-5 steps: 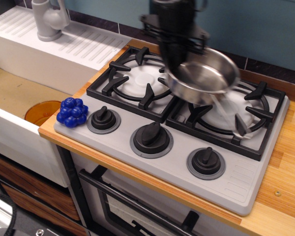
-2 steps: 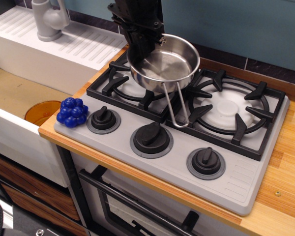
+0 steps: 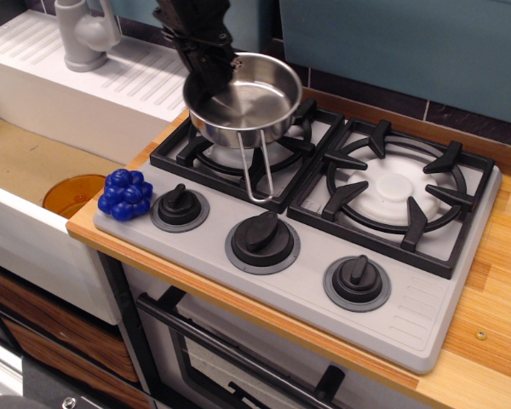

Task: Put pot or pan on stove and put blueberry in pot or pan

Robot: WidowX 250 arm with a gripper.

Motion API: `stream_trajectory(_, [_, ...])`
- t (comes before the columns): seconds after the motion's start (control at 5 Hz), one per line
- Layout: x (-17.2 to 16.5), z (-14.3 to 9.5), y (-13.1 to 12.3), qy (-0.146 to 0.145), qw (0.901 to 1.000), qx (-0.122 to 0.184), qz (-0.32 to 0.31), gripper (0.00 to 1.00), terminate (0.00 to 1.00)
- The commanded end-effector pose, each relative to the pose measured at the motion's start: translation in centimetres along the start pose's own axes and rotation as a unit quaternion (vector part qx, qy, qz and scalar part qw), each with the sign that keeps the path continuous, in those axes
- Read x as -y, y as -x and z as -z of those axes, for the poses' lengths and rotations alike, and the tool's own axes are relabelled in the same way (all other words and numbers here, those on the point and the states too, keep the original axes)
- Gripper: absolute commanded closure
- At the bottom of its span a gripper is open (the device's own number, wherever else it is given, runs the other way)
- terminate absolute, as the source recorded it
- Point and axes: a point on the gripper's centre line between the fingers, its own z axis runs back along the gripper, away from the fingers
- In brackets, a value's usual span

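Note:
My black gripper (image 3: 206,78) is shut on the far-left rim of the shiny steel pan (image 3: 249,100) and holds it just above the left burner of the grey stove (image 3: 324,281). The pan's thin wire handle (image 3: 257,175) hangs down toward the knobs. The blueberry (image 3: 125,194), a cluster of deep-blue balls, sits on the stove's front left corner, left of the first black knob (image 3: 179,204), well apart from the gripper.
An orange round cup (image 3: 72,194) lies in the sink to the left of the stove. A grey tap (image 3: 83,34) stands on the white drainer at the back left. The right burner (image 3: 398,187) is bare. A wooden counter (image 3: 494,281) runs to the right.
The gripper has carried the pan leftward from over the right burner to over the left burner. The blueberry has not moved.

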Motion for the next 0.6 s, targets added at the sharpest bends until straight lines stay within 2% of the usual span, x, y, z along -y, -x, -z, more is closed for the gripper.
stream_trajectory(0.0, [-1.5,-1.17,-2.47,-0.024,0.9991,0.031,0.013,1.0,0.0])
stream_trajectory(0.2, [-0.96,-1.21,-2.48,-0.025,0.9993,0.026,0.01,1.0,0.0])
stream_trajectory(0.4, [-0.76,-1.36,-2.23,-0.026,0.999,0.031,0.017,0.0,0.0])
